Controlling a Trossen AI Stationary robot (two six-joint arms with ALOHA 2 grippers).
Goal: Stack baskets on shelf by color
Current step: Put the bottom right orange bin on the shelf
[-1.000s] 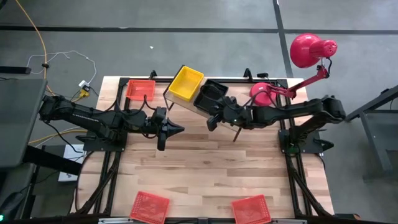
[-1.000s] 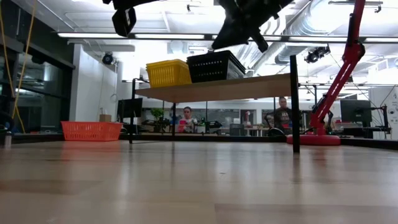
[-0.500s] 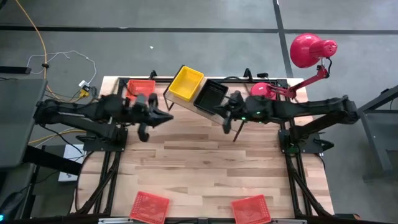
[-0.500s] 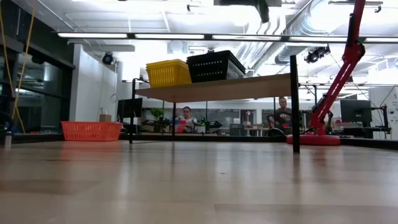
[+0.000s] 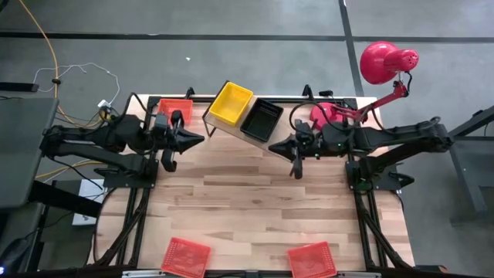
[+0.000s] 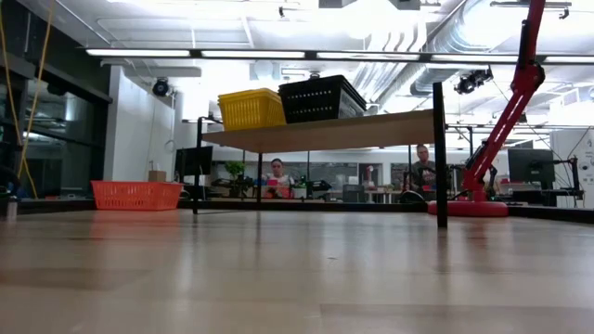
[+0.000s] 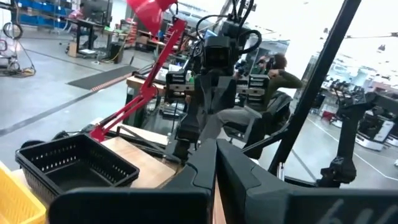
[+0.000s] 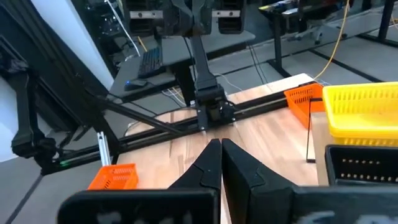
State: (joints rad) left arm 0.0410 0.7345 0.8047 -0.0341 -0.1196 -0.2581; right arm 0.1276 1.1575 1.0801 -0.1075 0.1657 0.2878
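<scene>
I have drawn the right gripper (image 5: 276,144) back from the black basket (image 5: 262,120), now seated on the shelf (image 6: 320,131) beside the yellow basket (image 5: 231,103). Both right and left gripper (image 5: 198,139) are closed and empty; three orange baskets remain off the shelf.

From table level neither arm shows, both lost above the frame's top edge. Nearest the left gripper (image 5: 194,139), the orange basket (image 5: 174,110) is partly hidden under that arm. The two orange baskets farthest from both grippers (image 5: 185,257) (image 5: 312,260) are cut off at the table's near edge, seen from overhead.
</scene>
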